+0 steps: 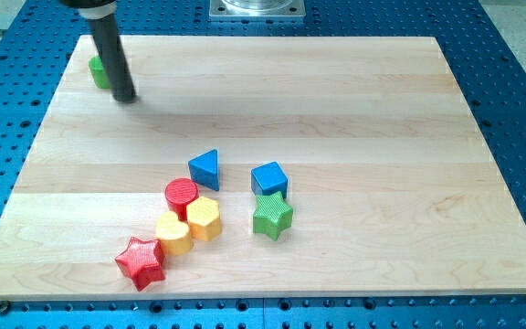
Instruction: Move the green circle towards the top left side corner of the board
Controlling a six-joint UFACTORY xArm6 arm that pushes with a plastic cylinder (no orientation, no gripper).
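Observation:
The green circle lies near the top left corner of the wooden board, partly hidden behind my dark rod. My tip rests on the board just right of and below the green circle, close to it or touching it.
A cluster lies at the board's lower middle: blue triangle, blue cube, green star, red circle, yellow hexagon, another yellow block, red star. A blue perforated table surrounds the board.

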